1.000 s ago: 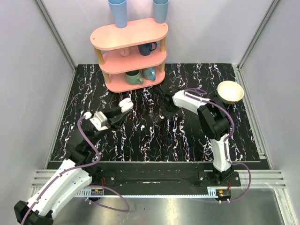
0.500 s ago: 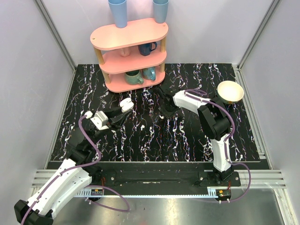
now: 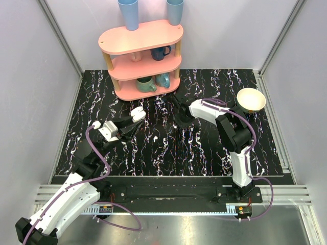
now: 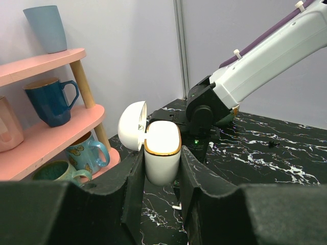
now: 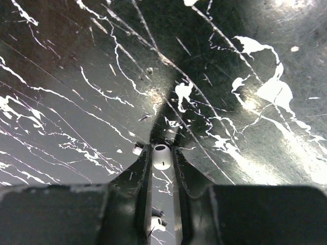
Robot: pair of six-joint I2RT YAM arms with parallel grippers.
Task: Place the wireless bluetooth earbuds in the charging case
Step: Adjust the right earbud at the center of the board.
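The white charging case (image 4: 162, 153), gold-rimmed with its lid (image 4: 132, 125) swung open, sits upright between the black fingers of my left gripper (image 4: 162, 164), which is shut on it. From above, the case (image 3: 137, 114) hangs over the left half of the table in the left gripper (image 3: 131, 123). My right gripper (image 3: 180, 121) points down at the table's middle. In the right wrist view the right gripper (image 5: 162, 153) is shut on one small white earbud (image 5: 162, 156) at its fingertips. A second white earbud (image 5: 156, 223) lies on the dark marbled table beneath the fingers.
A pink three-tier shelf (image 3: 141, 37) stands at the back, with mugs (image 3: 146, 83) on its tiers and two blue cups (image 3: 128, 14) on top. A cream bowl (image 3: 251, 99) sits at the right. The white-streaked black table (image 3: 168, 153) has metal rails at its edges.
The right gripper's fingers have shut on the earbud. Neither arm has visibly shifted in the top view, and the left gripper still holds the case.
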